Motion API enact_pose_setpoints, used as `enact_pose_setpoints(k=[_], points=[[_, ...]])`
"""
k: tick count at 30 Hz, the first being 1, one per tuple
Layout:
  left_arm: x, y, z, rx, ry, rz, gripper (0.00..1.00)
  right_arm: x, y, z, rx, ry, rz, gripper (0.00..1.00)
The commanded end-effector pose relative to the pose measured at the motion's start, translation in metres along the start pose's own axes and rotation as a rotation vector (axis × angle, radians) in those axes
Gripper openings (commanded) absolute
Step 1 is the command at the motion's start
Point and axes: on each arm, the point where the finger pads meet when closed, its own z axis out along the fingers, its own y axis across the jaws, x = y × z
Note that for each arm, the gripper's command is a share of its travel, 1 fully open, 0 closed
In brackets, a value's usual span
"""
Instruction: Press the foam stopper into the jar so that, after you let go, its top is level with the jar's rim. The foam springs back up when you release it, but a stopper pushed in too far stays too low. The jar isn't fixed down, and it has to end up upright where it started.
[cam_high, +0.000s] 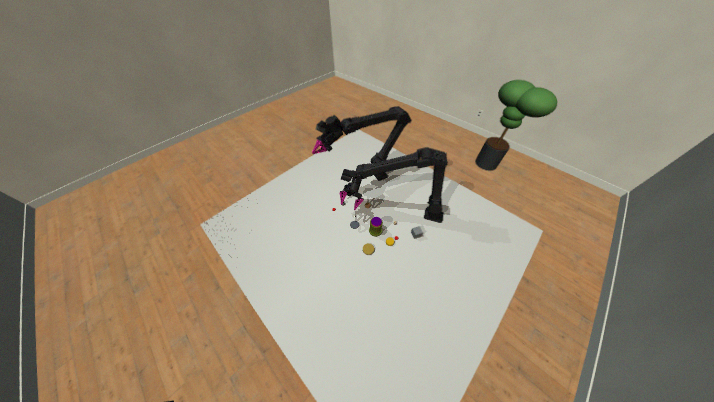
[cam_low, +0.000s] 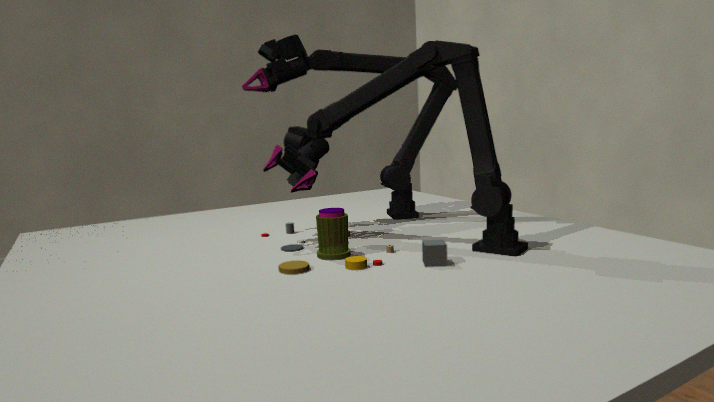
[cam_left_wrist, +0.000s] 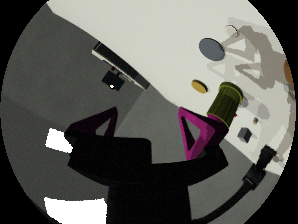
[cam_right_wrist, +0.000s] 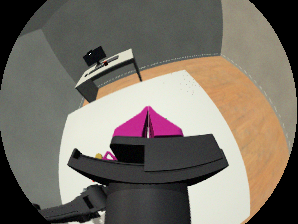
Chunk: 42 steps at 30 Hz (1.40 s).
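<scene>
An olive ribbed jar (cam_low: 332, 236) stands upright on the white table, and also shows in the top view (cam_high: 376, 228) and in the left wrist view (cam_left_wrist: 226, 103). A purple foam stopper (cam_low: 331, 212) sits in its mouth and sticks up above the rim. My left gripper (cam_low: 290, 172) is open and empty, and hangs in the air above the jar and a little to one side; the left wrist view shows its spread fingers. My right gripper (cam_low: 257, 81) is shut on nothing, raised high and farther from the jar; the right wrist view (cam_right_wrist: 148, 123) shows its fingers together.
Around the jar lie a grey cube (cam_low: 434, 251), a yellow disc (cam_low: 356, 262), a mustard disc (cam_low: 294, 267), a blue-grey disc (cam_low: 292, 247), a small grey cylinder (cam_low: 289, 228), a tan peg (cam_low: 390, 248) and small red dots (cam_low: 377, 262). A potted plant (cam_high: 515, 120) stands by the wall.
</scene>
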Motion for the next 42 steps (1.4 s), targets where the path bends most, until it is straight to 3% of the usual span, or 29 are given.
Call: enact_pose_setpoints(k=[1,10,11,13,27,28,29,42], points=[[0.028,-0.006,0.003,0.020,0.026,0.054,0.98,-0.010,-0.009,0.007,0.018,-0.046,-0.040,0.00],[0.055,-0.032,0.003,0.054,0.065,0.177,0.98,-0.023,-0.019,0.009,0.047,-0.116,-0.088,0.00],[0.054,-0.030,-0.004,0.041,0.061,0.186,0.98,-0.042,-0.014,0.002,0.044,-0.157,-0.099,0.00],[0.064,-0.043,0.002,0.066,0.079,0.225,0.98,-0.027,-0.022,0.010,0.059,-0.143,-0.103,0.00],[0.110,-0.090,0.001,0.132,0.140,0.450,0.98,-0.052,-0.039,0.008,0.122,-0.268,-0.186,0.00],[0.109,-0.087,-0.005,0.118,0.138,0.458,0.98,-0.072,-0.033,-0.002,0.119,-0.314,-0.196,0.00],[0.111,-0.095,-0.004,0.126,0.142,0.483,0.98,-0.055,-0.041,0.007,0.130,-0.285,-0.193,0.00],[0.139,-0.122,-0.003,0.169,0.179,0.600,0.98,-0.072,-0.049,0.000,0.170,-0.362,-0.229,0.00]])
